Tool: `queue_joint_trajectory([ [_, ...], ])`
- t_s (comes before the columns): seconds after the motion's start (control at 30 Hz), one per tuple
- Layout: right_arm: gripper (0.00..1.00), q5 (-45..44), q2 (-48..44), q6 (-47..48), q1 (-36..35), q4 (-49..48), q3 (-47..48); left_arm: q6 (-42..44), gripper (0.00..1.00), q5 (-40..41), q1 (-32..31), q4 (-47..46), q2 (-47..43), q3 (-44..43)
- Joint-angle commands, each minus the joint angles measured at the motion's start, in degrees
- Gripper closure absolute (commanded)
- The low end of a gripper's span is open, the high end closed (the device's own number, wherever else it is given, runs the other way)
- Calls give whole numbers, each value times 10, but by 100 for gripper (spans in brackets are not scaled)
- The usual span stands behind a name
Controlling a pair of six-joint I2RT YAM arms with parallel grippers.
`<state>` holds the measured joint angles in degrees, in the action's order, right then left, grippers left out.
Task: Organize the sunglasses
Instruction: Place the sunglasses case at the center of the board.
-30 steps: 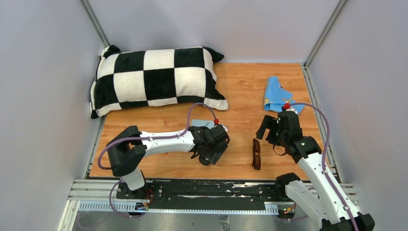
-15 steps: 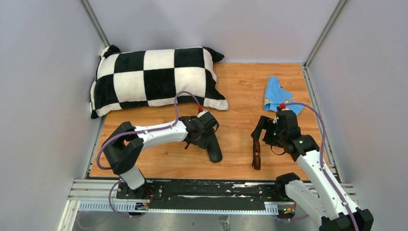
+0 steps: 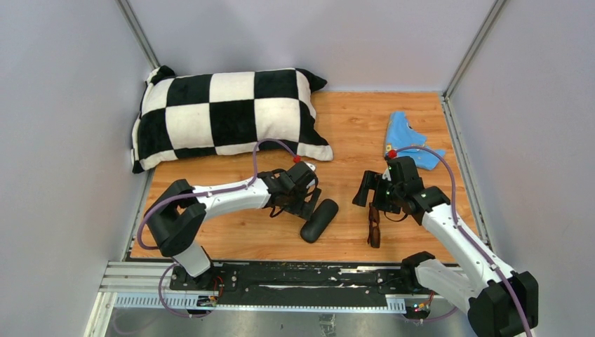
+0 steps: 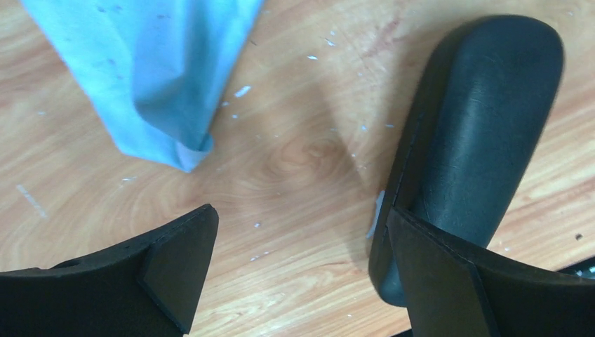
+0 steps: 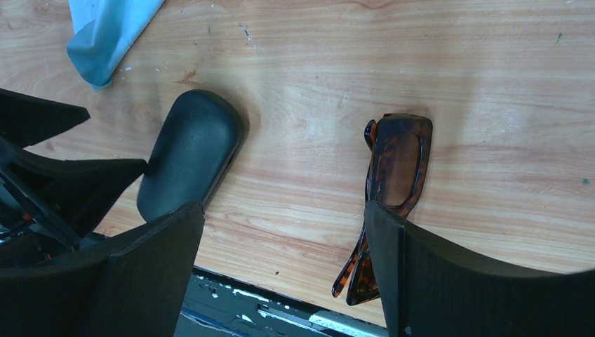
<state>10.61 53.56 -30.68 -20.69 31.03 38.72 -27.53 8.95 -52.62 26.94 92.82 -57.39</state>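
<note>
The left arm (image 3: pixel 231 200) and right arm (image 3: pixel 456 235) are showing white shells between chunky black joints. A thin purple cable (image 3: pixel 255 160) is running along each, ending at a red cap (image 3: pixel 297 159). The left tool (image 4: pixel 296 225) and right tool (image 5: pixel 284 210) are wearing matte black, wedge-shaped fingers (image 4: pixel 175 267).

The left arm (image 3: pixel 231 199) and right arm (image 3: pixel 456 235) reach inward (jaws spread wide).

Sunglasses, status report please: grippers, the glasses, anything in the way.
Left gripper open beside the black case. Right gripper open above the sunglasses, not gripping. Glasses folded, flat on the table. Nothing blocking them.
</note>
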Motion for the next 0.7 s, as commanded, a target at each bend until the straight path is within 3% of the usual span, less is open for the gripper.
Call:
queue_joint_trajectory([
  [0.0,10,7,-2,-4,-9,-1,7,13,3,-75,-1,-35,6,9],
  [0.27,10,-4,-19,-10,-9,10,3,-7,4,-39,-2,-4,-38,-5],
  [0.43,9,-40,-77,-14,-10,4,-7,-100,3,-3,-37,6,-79,-8],
  [0.67,9,-42,-73,-5,-9,2,-4,-242,3,25,-85,44,-23,-61],
])
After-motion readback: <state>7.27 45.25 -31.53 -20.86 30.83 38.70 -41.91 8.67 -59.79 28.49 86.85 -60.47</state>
